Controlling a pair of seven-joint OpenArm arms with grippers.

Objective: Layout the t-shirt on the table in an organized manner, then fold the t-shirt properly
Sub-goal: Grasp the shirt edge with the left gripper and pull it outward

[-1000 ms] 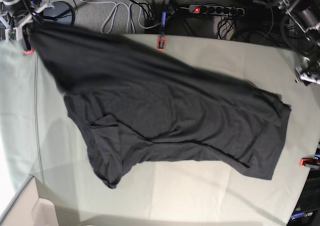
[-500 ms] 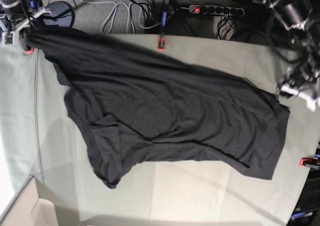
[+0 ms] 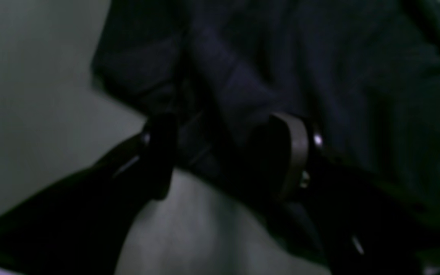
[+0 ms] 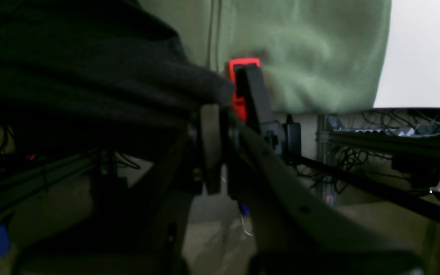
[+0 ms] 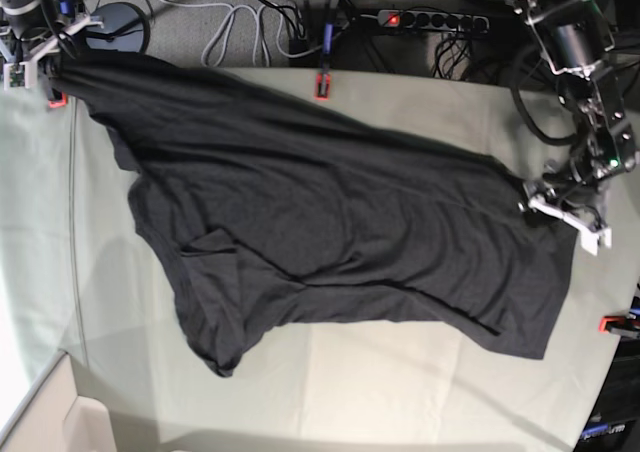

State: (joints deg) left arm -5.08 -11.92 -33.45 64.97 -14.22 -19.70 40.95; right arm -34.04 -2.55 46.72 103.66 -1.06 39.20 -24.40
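T-shirt (image 5: 330,222) between red clamps (image 5: 321,85), cables (image 5: 235,27) probably beyond.

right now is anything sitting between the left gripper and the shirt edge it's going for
Nothing visible does. The left gripper sits right at the t-shirt edge on the table, jaws open, and the left wrist view shows dark fabric running between its fingers. The right gripper is shut on the far corner.
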